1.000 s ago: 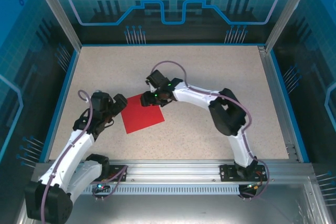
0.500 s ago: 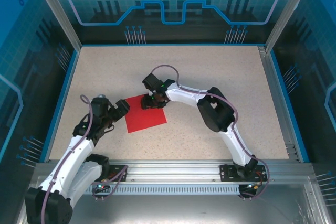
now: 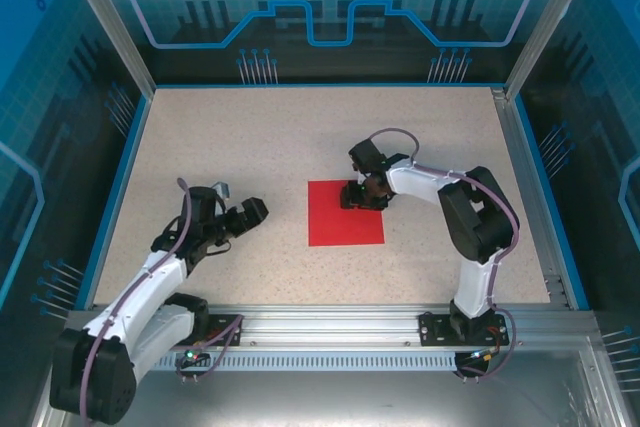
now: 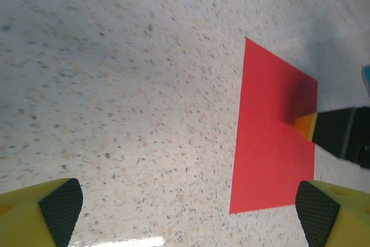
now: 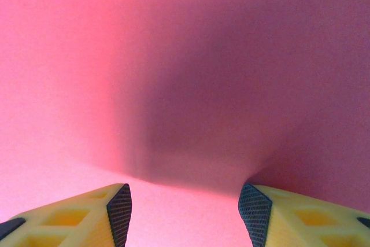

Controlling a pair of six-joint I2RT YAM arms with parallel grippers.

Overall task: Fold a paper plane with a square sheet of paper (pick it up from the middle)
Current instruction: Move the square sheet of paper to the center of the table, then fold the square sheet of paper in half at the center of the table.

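One square sheet of paper (image 3: pixel 345 213), bright red, on one speckled table (image 3: pixel 250 137). Two robot arms: one left arm (image 3: pixel 150 282), one right arm (image 3: pixel 478 222). Two grippers, one on each: the left gripper (image 3: pixel 256 213) and the right gripper (image 3: pixel 355 195). Each carries two yellow fingers (image 4: pixel 347 209), every finger tipped with one black pad (image 5: pixel 118 212): four fingers, four pads in all
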